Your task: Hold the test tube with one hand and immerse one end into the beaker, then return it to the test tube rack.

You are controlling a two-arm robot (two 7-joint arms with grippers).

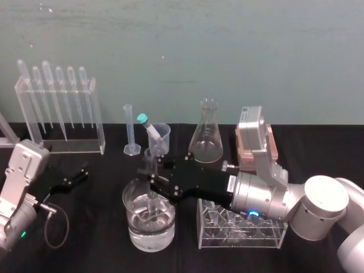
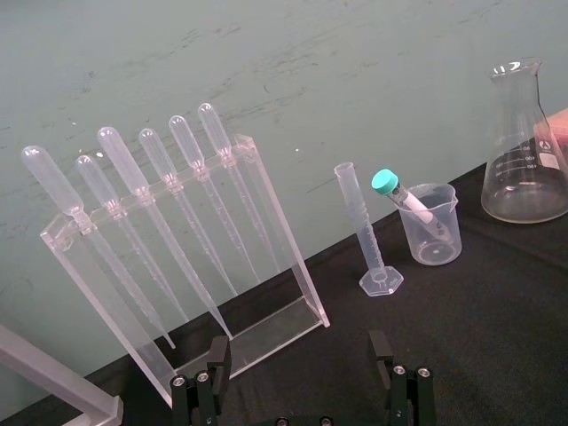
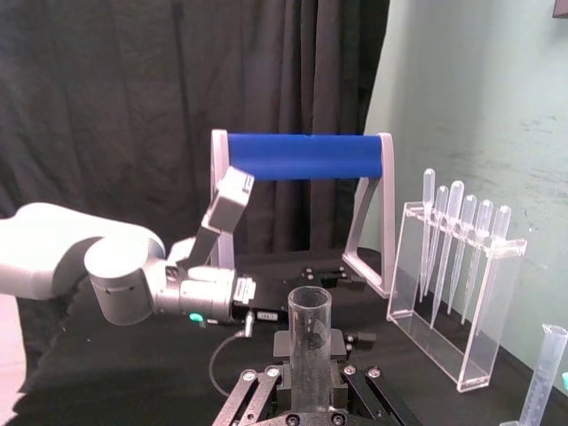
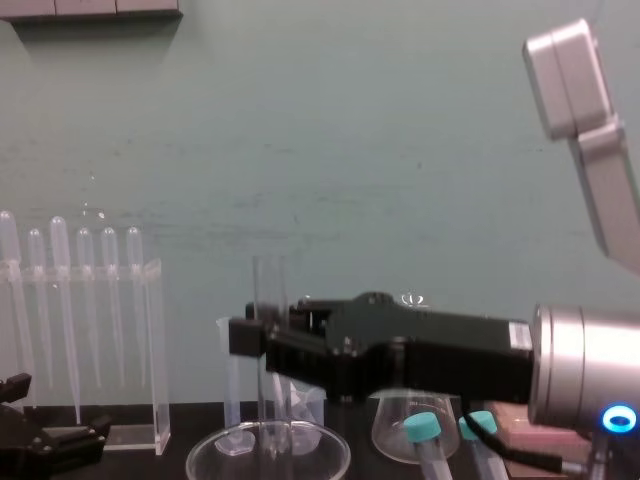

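Silver arms (image 1: 318, 205) carry black fingers (image 2: 217, 355) and 1 blue light (image 1: 253, 214).

The black tabletop (image 1: 96, 227) before me carries, along its far edge, a clear pipette rack (image 1: 98, 122) on my left, then a graduated cylinder (image 1: 130, 133), a small plastic cup (image 1: 162, 136) and a conical flask (image 1: 206, 139). Nearer me stand the beaker (image 1: 136, 227), partly filled with clear liquid, and just to its right the test tube rack (image 1: 242, 242).

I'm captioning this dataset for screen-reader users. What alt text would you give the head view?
The right gripper holds the test tube upright with its lower end inside the beaker. The test tube rack stands beside it on the right; the left gripper sits open at the far left.
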